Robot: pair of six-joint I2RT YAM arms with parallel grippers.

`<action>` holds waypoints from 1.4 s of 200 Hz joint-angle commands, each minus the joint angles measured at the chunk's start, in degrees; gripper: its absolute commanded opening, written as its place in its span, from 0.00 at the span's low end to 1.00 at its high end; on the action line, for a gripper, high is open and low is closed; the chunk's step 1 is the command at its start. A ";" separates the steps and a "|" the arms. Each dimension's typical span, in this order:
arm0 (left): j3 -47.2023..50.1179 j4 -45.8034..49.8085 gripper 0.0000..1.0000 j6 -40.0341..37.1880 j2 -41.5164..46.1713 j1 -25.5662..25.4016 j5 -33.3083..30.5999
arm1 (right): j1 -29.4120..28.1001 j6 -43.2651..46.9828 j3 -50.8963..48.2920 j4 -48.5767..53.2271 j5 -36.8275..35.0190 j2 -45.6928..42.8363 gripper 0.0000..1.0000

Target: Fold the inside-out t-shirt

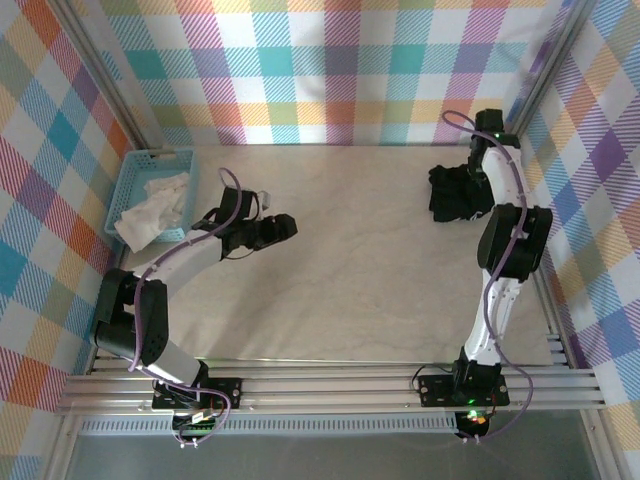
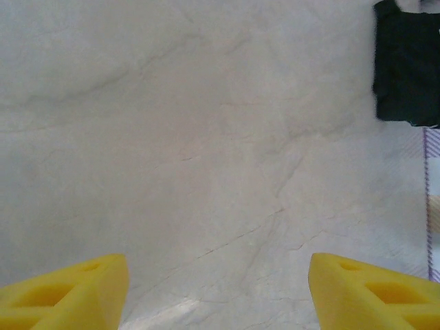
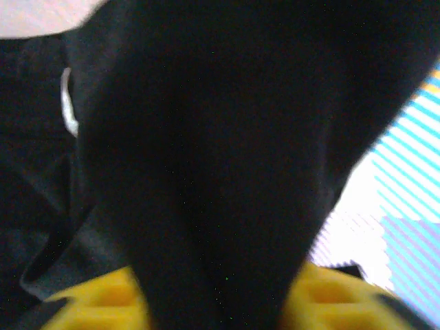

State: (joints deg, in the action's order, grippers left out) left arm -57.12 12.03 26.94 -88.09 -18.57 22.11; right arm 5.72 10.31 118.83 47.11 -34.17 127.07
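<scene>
The black t-shirt lies bunched into a compact heap at the far right of the table, close to the checked wall. It also appears as a dark block at the top right of the left wrist view. My right gripper is raised above that heap. Its yellow fingers stand apart, and a fold of the black t-shirt fills the gap between them and drapes over their tips. My left gripper hovers open over bare table at the left, its yellow fingers wide with nothing between them.
A light-blue basket holding a white cloth stands at the far left, just behind the left arm. Checked fabric walls close in the table on three sides. The marble-look tabletop stretches between the two arms.
</scene>
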 commanded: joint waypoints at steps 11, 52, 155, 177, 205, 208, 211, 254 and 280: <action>-1.12 3.42 0.70 -2.71 3.30 -0.43 -4.96 | -0.52 -3.99 2.79 6.51 -5.77 0.08 0.71; 0.79 2.80 0.79 -5.00 8.85 -0.42 -19.59 | -4.17 -10.92 -27.30 -9.13 10.11 -23.70 0.80; 24.96 -37.97 1.00 -29.23 7.36 5.07 -50.71 | -7.54 -13.79 -93.14 -82.10 26.87 -47.39 1.00; 25.95 -45.48 1.00 -31.08 0.88 6.40 -47.69 | -7.25 -12.24 -94.18 -87.06 27.99 -45.97 1.00; 29.30 -51.37 1.00 -28.39 0.08 10.43 -41.29 | -7.25 -10.43 -98.54 -103.08 31.72 -38.14 1.00; 30.02 -51.59 1.00 -27.56 0.58 11.11 -40.04 | -7.27 -10.58 -98.16 -101.41 31.53 -38.62 1.00; 30.74 -52.29 1.00 -27.06 0.83 11.94 -38.58 | -7.27 -10.78 -97.35 -98.26 31.27 -39.39 1.00; 33.44 -58.73 1.00 -27.33 -1.42 13.61 -33.36 | -6.86 -11.45 -95.55 -95.27 31.01 -39.12 0.99; 33.68 -59.37 1.00 -27.44 -1.45 13.60 -33.48 | -6.88 -11.44 -95.56 -94.99 31.07 -39.31 1.00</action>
State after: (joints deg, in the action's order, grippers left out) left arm -23.49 -43.46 -0.71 -89.56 -5.06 -13.61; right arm -1.45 -2.09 22.59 -44.99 -4.38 87.92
